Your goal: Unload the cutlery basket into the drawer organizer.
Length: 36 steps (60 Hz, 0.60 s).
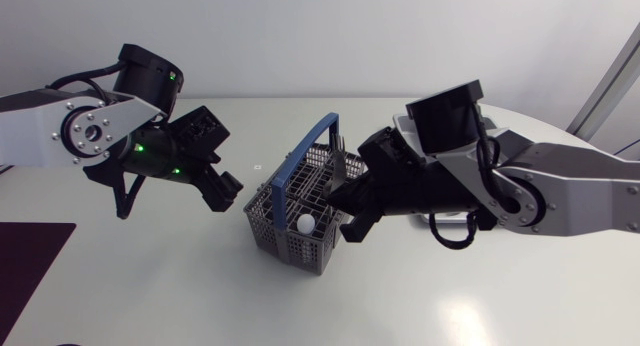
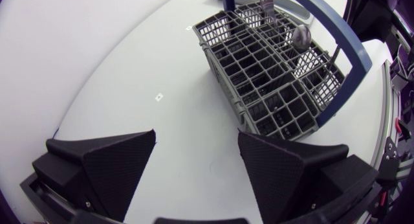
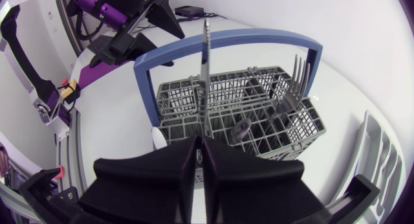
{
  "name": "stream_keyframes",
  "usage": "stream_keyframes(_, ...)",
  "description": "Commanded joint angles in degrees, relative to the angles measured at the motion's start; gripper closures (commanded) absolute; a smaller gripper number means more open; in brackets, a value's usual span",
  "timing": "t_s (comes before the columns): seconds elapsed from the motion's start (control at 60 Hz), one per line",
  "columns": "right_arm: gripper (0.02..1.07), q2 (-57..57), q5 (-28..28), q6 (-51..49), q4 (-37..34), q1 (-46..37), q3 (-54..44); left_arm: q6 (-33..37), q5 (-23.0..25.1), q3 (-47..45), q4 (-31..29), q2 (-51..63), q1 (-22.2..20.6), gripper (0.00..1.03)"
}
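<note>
Right arm: our right gripper point(image 3: 200, 142) pinches an upright knife point(image 3: 206, 68) beside the grey basket point(image 2: 246, 81) | Left arm: our left gripper point(image 2: 196, 133) has its fingers spread, near the basket.

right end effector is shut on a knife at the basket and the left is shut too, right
No, the left end effector is open, per the left wrist view; the right end effector is shut on the knife at the basket.
</note>
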Motion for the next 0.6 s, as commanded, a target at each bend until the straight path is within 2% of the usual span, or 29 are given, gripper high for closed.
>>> stream_keyframes(0.0,1.0,-1.77,0.05,0.15,-0.62,0.26,1.53,0.26,0.25,-1.32,0.5,-0.37,-0.47,0.05)
stream_keyframes(0.333,1.01,-8.54,-0.39,-0.03,-4.67,0.17,3.99,0.26,0.25,-1.58,0.67,-0.37,-0.73,0.05)
stream_keyframes(0.583,1.01,-16.36,-0.65,-0.73,-10.73,-3.08,7.94,0.26,0.25,-1.67,0.67,-0.99,-0.82,0.05)
